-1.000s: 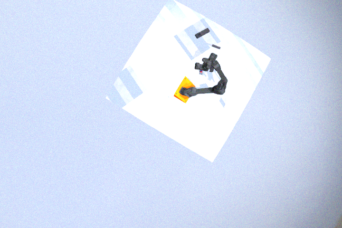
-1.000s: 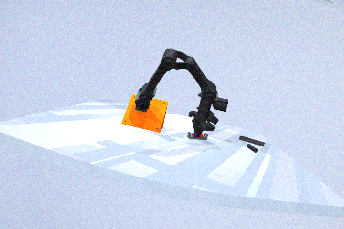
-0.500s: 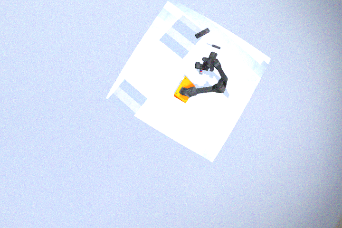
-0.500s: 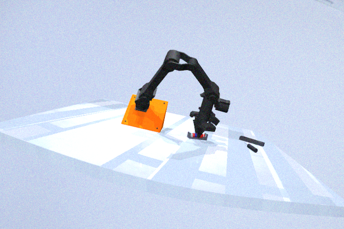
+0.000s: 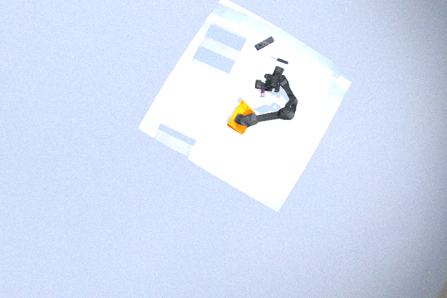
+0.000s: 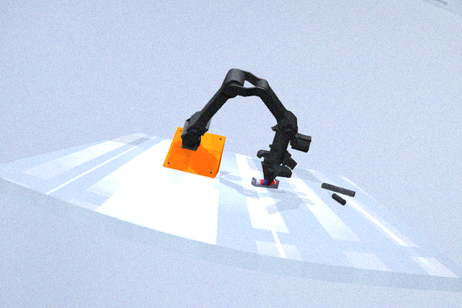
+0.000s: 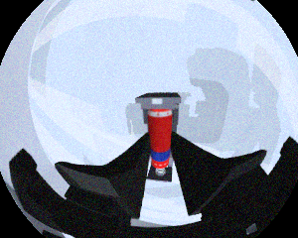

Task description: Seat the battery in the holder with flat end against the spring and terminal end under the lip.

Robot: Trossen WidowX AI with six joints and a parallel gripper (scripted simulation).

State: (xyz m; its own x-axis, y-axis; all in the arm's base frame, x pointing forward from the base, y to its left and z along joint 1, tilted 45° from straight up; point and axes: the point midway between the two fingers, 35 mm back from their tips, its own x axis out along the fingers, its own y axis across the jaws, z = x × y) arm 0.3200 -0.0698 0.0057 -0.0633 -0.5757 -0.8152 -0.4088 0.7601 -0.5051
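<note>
Top view shows the white desk (image 5: pixel 252 168) as a tilted slab with wide bare stretches toward its near and left edges. The orange base plate (image 5: pixel 238 121) sits near the middle. Two dark loose pieces lie toward the far edge: a flat bar (image 5: pixel 264 43) and a thin rod (image 5: pixel 279 60), both well apart from the claw (image 5: pixel 262 92) but close to each other. In the exterior view the arm arches over from the plate and comes down steeply. The claw (image 6: pixel 269 180) is clenched on the battery (image 7: pixel 160 134), a red cylinder with a blue band. In the wrist view the battery runs straight between the fingers, lying in the grey holder (image 7: pixel 160 101), its far end at the holder's end wall. Whether it sits fully flat cannot be told.
</note>
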